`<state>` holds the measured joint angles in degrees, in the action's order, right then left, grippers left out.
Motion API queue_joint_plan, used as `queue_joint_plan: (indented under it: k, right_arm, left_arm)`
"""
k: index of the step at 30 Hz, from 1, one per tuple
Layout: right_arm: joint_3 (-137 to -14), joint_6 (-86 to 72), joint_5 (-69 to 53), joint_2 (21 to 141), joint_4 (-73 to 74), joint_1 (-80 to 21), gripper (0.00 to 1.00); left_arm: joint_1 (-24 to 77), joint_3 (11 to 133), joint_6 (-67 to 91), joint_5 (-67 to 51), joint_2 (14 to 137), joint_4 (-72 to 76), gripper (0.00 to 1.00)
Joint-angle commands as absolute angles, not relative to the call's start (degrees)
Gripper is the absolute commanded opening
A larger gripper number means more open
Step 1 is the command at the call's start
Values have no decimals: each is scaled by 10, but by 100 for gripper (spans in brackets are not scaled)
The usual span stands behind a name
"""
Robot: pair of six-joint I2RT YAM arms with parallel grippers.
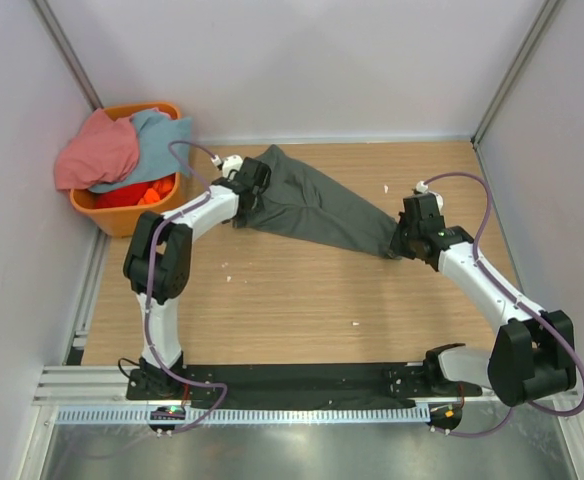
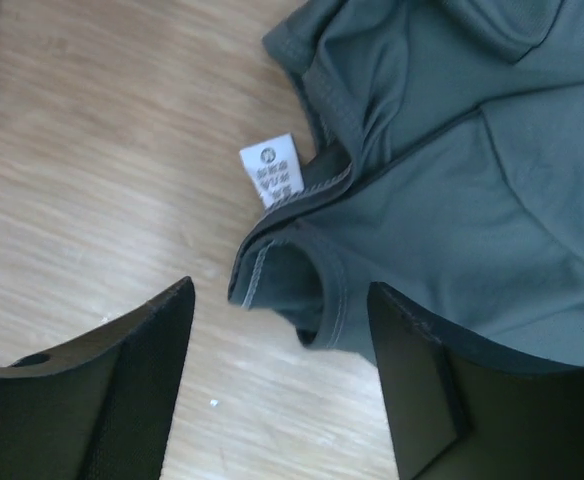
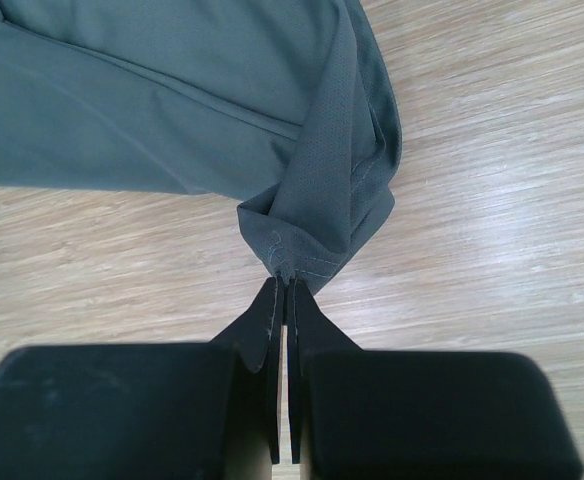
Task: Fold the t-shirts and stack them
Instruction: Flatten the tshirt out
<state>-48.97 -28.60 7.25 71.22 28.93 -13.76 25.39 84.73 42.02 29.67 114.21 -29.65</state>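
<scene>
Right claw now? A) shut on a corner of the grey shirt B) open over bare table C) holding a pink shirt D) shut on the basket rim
A: the right wrist view shows the right claw pinched shut on a bunched corner of the grey shirt.

Dark grey t-shirt [image 1: 317, 210] stretched across wooden surface [image 1: 302, 300], between left end effector [image 1: 247, 205] and right end effector [image 1: 399, 247], salmon-pink t-shirt [image 1: 97, 152] and light blue t-shirt [image 1: 160, 140] heaped in orange basket [image 1: 122, 216]
</scene>
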Motion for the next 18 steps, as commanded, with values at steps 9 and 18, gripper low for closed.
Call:
queue_joint_plan:
  k: [9,18]
  right_arm:
    - [-513,-272,74,708,295,-141,1]
    - [-569,-261,105,707,338,-141,1]
  left_arm:
    - [249,930,386,261,1224,-258,20]
    - [249,926,346,289,1102,-294,0]
